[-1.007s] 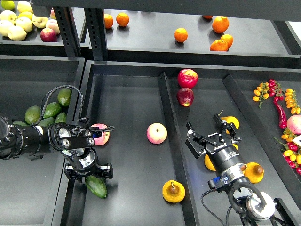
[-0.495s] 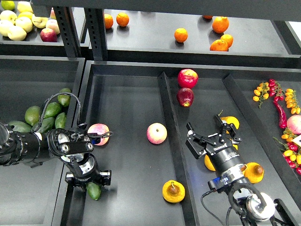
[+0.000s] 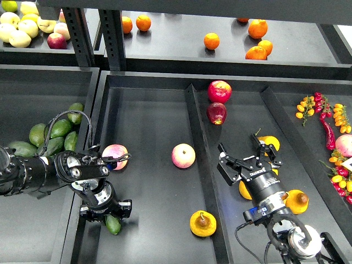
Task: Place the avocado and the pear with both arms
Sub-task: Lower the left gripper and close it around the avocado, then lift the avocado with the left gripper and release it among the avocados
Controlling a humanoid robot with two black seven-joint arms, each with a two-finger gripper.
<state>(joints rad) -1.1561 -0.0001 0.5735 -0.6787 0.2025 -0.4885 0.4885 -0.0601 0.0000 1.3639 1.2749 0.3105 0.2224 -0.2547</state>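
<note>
My left gripper (image 3: 105,211) is at the near left of the middle tray, pointing down. It is shut on a dark green avocado (image 3: 113,224), whose end shows just below the fingers, by the tray's left wall. A yellow-orange pear (image 3: 203,223) with a brown pit lies free at the near end of the same tray, against the divider. My right gripper (image 3: 250,158) is open and empty in the right compartment. It hovers among other yellow-orange pears (image 3: 297,201), about a hand's width right of and beyond the free pear.
Two pink-yellow apples (image 3: 115,157) (image 3: 183,155) lie in the middle tray. Two red apples (image 3: 219,91) sit at the far end. A pile of avocados (image 3: 52,137) lies at the right side of the left tray. A raised divider (image 3: 199,159) splits the compartments. Oranges (image 3: 257,52) lie on the upper shelf.
My left gripper has moved toward the near edge and down over the avocado and closed on it, so less of the fruit shows. The right arm has not moved.
</note>
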